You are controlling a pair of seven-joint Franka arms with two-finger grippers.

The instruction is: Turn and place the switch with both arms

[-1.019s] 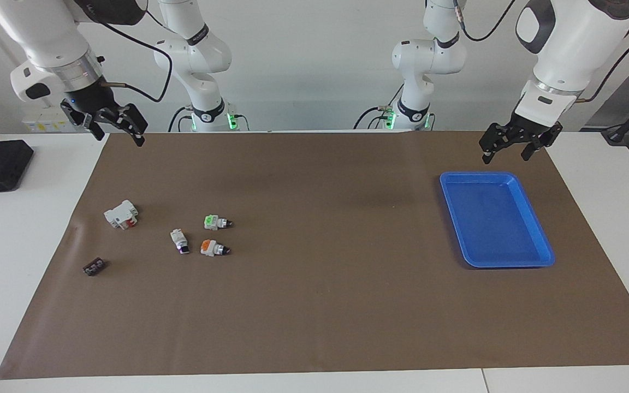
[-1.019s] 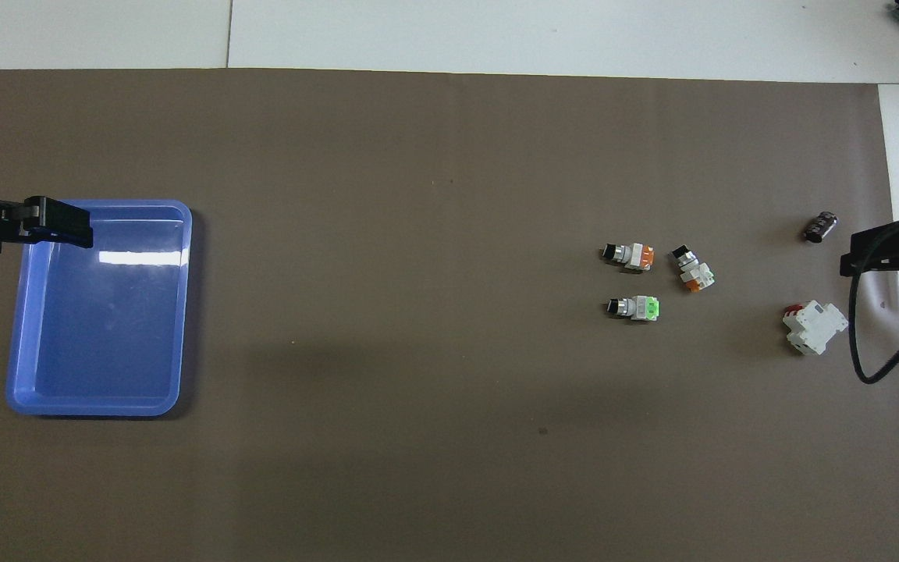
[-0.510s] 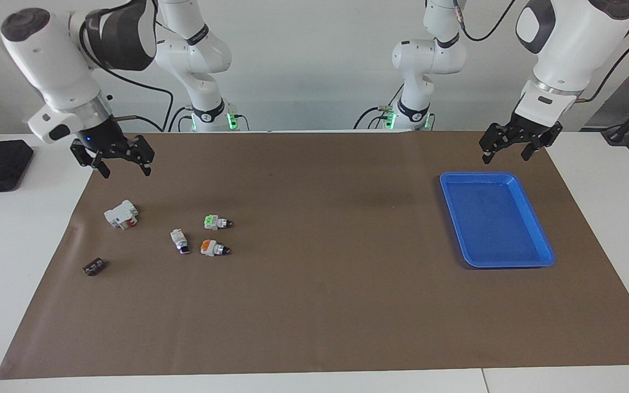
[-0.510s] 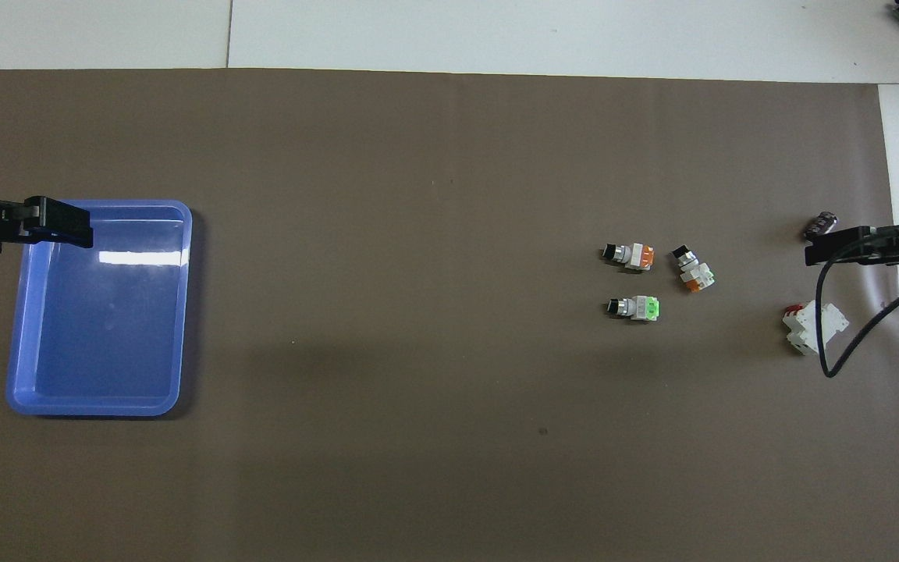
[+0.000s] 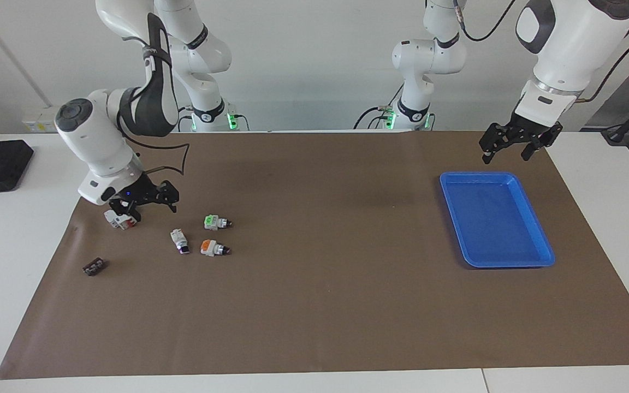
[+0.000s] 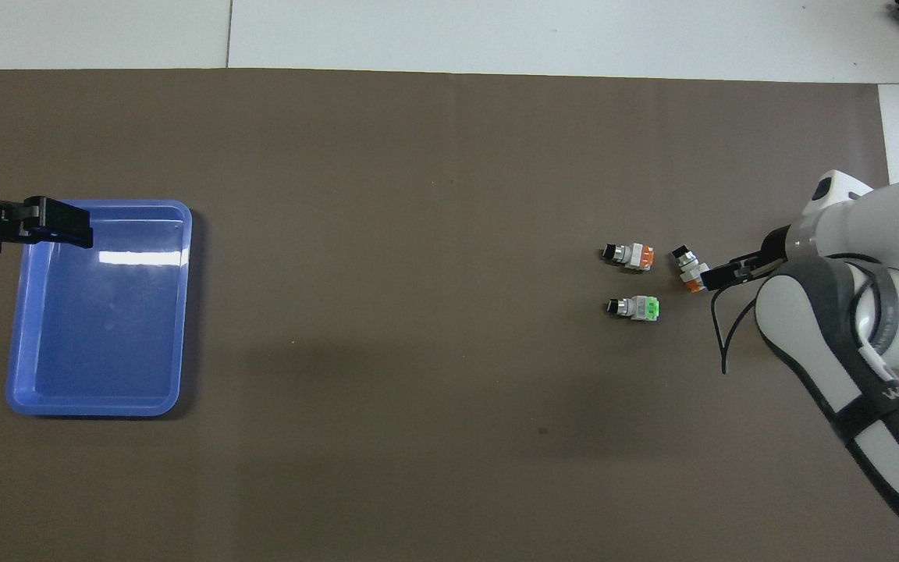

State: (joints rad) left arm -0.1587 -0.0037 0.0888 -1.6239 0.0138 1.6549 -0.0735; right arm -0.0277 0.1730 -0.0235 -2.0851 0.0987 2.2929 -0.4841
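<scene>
Beside the released right pincer [image 5: 148, 206], the white, black-knobbed switch [image 5: 179, 241] lies flat.

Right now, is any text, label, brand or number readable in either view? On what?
None is readable.
right arm: pale lettering on its dark band, too blurred to read.
the switch, green-marked switch, orange-marked switch: colour marks only, no legible print.
</scene>
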